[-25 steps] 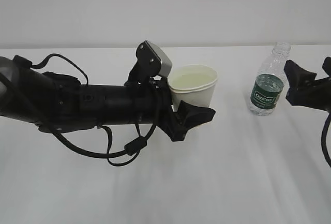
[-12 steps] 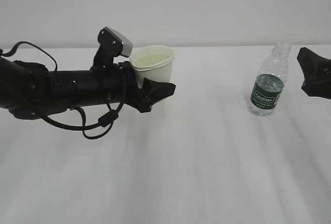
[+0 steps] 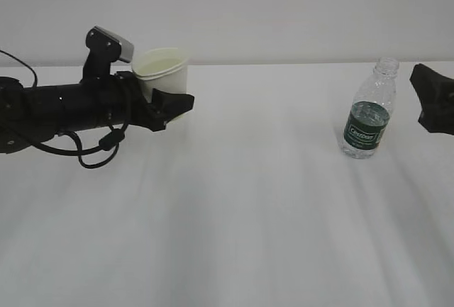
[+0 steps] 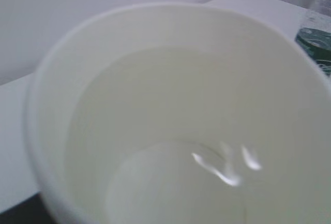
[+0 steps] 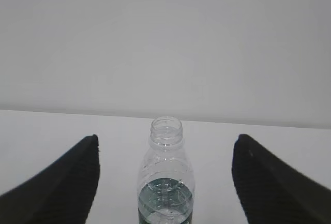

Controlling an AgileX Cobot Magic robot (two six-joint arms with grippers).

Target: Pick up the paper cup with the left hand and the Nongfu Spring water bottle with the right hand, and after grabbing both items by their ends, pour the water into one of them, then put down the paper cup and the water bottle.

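Exterior view: left hand point(image 3: 169, 103) reaches in from 9 o'clock, lying roughly level above the white table point(image 3: 234, 215), loose black cables hanging under it, grey square plate point(image 3: 113, 40) sticking up near the wrist. Its jaws are clamped on the paper cup point(image 3: 163, 71), which sits upright at about 10 o'clock in frame, lower body between the black fingers, rim clear above them. Cannot tell from this angle whether the cup base touches the table.

Left wrist view: looks straight down into the cup point(image 4: 170, 115); cream-white inside, water point(image 4: 207, 182) pooled in the bottom with bright glints on its surface. Green label edge of the bottle point(image 4: 315, 40) shows at 2 o'clock.

Nongfu Spring water bottle point(image 3: 369, 119) stands upright on the table at 3 o'clock, no cap, dark green label band, a little water low inside. Well apart from the cup.

Right hand point(image 3: 434, 99) is at the far 3 o'clock edge, just beside the bottle, not touching it. Right wrist view: bottle point(image 5: 166, 182) centred between the two black fingers point(image 5: 62, 182), jaws spread wide with gaps either side, gripping nothing.
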